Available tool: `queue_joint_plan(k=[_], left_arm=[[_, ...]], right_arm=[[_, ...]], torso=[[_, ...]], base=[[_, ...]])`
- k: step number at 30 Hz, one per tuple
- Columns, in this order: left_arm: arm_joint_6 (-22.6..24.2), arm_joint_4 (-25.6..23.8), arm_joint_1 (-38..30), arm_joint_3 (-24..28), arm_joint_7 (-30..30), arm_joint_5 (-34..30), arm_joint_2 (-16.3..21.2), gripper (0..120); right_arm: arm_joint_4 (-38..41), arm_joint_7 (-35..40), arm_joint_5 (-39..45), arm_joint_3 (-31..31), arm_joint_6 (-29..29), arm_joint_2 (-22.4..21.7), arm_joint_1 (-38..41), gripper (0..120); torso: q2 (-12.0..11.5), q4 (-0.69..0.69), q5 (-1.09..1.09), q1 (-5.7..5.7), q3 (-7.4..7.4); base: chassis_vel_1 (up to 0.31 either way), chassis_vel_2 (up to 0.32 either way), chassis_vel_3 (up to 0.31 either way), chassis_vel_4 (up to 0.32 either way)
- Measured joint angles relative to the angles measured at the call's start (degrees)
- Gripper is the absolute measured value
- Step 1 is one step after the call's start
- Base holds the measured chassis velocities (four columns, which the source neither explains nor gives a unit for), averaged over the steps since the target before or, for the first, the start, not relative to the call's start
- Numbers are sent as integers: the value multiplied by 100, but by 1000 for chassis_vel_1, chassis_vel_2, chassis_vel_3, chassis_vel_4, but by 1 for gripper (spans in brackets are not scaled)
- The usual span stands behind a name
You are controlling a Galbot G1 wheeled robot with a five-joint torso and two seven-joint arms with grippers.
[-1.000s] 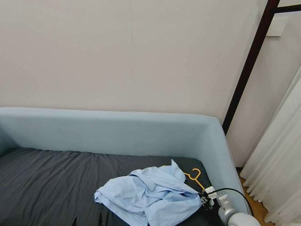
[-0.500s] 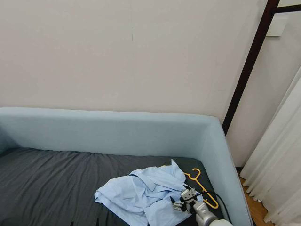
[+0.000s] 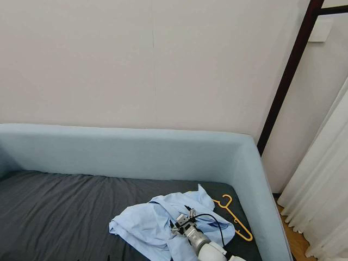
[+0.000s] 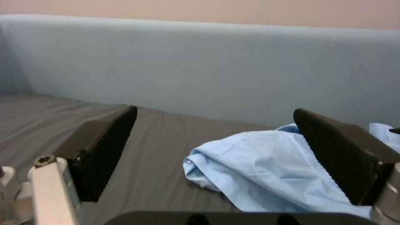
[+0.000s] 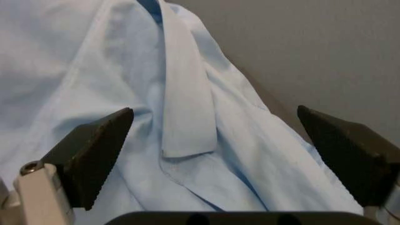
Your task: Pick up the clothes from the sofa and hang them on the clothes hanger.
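Note:
A crumpled light blue shirt (image 3: 157, 220) lies on the dark grey seat of the sofa (image 3: 60, 212), toward its right end. An orange hanger (image 3: 234, 215) rests on the seat beside the shirt. My right gripper (image 3: 184, 218) hovers over the middle of the shirt, open, with nothing between its fingers; its wrist view looks at a slant across the shirt's collar (image 5: 181, 108). My left gripper (image 4: 216, 154) is open too, well above the seat, facing the shirt (image 4: 269, 173) and the sofa back.
The pale blue sofa back (image 3: 119, 149) and right armrest (image 3: 263, 190) enclose the seat. A dark clothes rack pole (image 3: 288, 70) rises at the right against the wall. White curtains (image 3: 326, 201) hang at the far right.
My right gripper has moved left from the hanger's side near the armrest to above the middle of the shirt. The shirt and hanger have not shifted.

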Motion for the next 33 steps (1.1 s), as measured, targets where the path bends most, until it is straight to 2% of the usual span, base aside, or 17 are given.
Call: queue_joint_plan(k=[5, 13, 18, 19, 27, 33], left_arm=[[-30, 11, 4, -3, 0, -10, -19, 99], [-34, 22, -29, 2, -1, -30, -38, 99], [-35, 21, -36, 5, -2, -37, -40, 99], [-40, 28, -49, 10, -2, -41, -40, 99], [-42, 41, -91, 34, -6, -48, -44, 99], [-42, 79, -143, 54, -8, -70, -26, 99]], right_arm=[[-596, 401, -407, 20, 21, 406, 1, 100], [-1031, 643, -882, -16, -90, 663, -97, 100], [-1276, 789, -1214, 126, -98, 795, -128, 100], [-1475, 883, -1524, 290, -60, 922, -164, 100], [-1624, 995, -1790, 415, -23, 1120, -295, 100], [-1810, 1123, -1941, 682, -55, 1439, -345, 100]], torso=[[0, 1, 1, 0, 0], [0, 0, 1, 0, 0], [0, 1, 2, 0, -1], [0, 1, 2, 0, 0], [0, 1, 1, 0, -1], [0, 3, 2, 0, -1]], base=[[0, 0, 0, 0], [0, 0, 0, 0], [0, 0, 0, 0], [0, 0, 0, 0], [0, 0, 0, 0], [0, 0, 0, 0]])
